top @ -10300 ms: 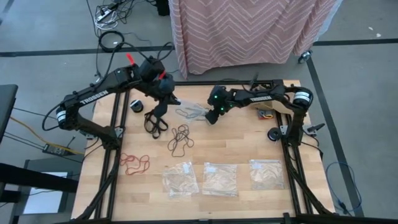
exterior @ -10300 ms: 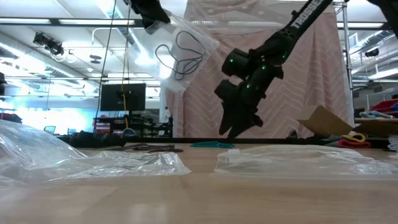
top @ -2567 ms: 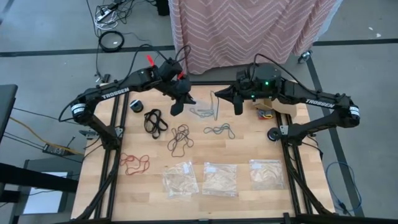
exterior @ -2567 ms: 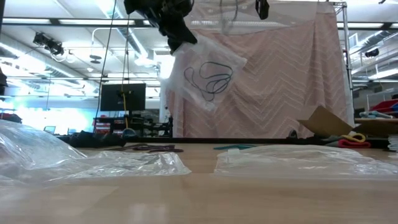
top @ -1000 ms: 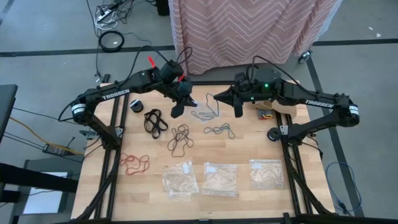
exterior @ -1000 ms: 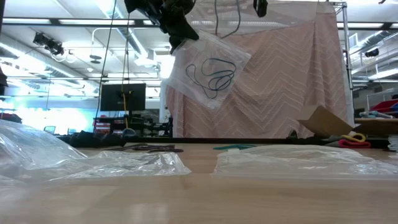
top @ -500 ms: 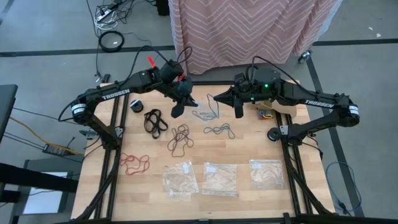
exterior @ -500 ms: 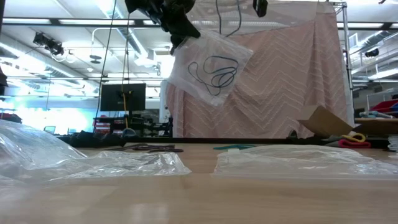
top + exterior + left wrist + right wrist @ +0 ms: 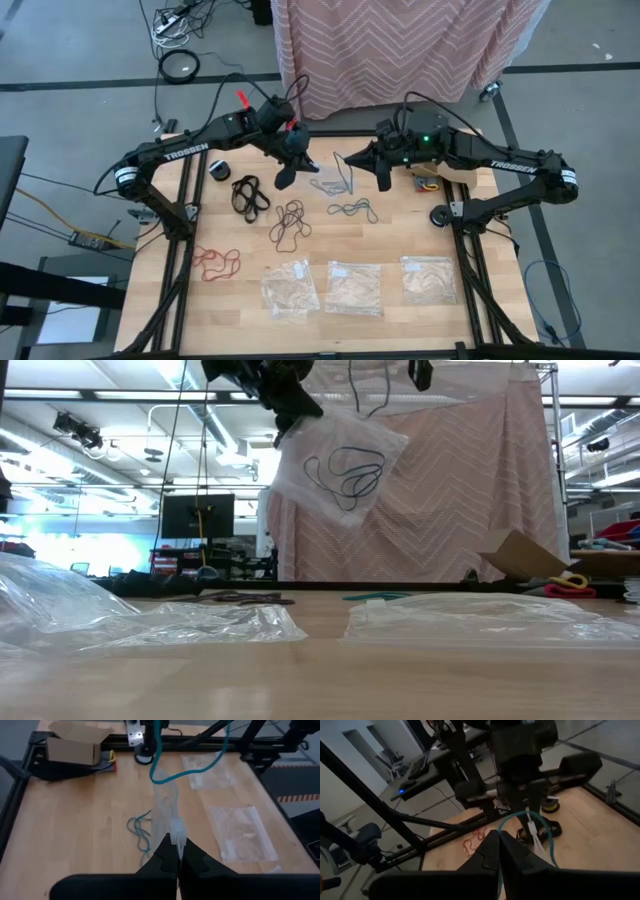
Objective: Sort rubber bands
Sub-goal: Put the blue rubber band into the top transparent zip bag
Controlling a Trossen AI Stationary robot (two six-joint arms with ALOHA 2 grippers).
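A clear plastic bag point(image 9: 340, 465) with dark-looking rubber bands point(image 9: 345, 472) inside hangs high above the table's far middle, and my left gripper point(image 9: 288, 172) is shut on it. Facing it, my right gripper point(image 9: 347, 160) is shut on a teal rubber band point(image 9: 190, 769) that dangles by the bag's upper end. On the table lie clusters of black bands point(image 9: 250, 193), dark brown bands point(image 9: 290, 222), red bands point(image 9: 217, 262) and teal bands point(image 9: 352, 209). My left gripper pinches the bag's upper edge at a white strip point(image 9: 177, 831) between its two fingers, which slant downward toward the table's right. The bag is lifted clear and hangs tilted beyond the fingers, the bands lying in its lower part. My right gripper pinches the teal band point(image 9: 501, 827) between its shut fingers, coming nearly level from the table's right. The rest of the band loops out point(image 9: 530, 815) toward the bag, slack and clear of the table.
Three flat clear bags point(image 9: 290, 288) point(image 9: 354, 288) point(image 9: 428, 278) lie along the near edge. A cardboard box point(image 9: 432, 168) with coloured bands stands at the far right. A dark roll point(image 9: 220, 170) sits at the far left, and another point(image 9: 440, 215) at the right edge.
The bag has tipped up a little in my left gripper's hold, its lower corner riding slightly higher. My right gripper has shut and risen high above the table, and my left gripper stays shut.
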